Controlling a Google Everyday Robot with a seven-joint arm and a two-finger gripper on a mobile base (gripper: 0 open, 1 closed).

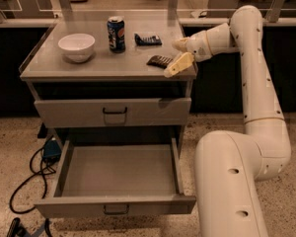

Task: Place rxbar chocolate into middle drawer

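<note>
The rxbar chocolate (159, 60), a dark brown flat bar, lies on the cabinet top near its right front corner. My gripper (176, 55) is just right of the bar, low over the cabinet top. It is open, with one pale finger (180, 64) pointing at the bar's end and the other above it. It holds nothing. The middle drawer (116, 207) is pulled out wide at the bottom, and its grey inside shows nothing in it. The drawer above it (113, 111) is shut.
On the cabinet top stand a white bowl (76, 47) at the left and a blue can (116, 33) in the middle, with a dark blue wrapped bar (148, 39) behind the rxbar. My pale arm and base (232, 181) fill the right side. Cables (34, 172) lie on the floor at the left.
</note>
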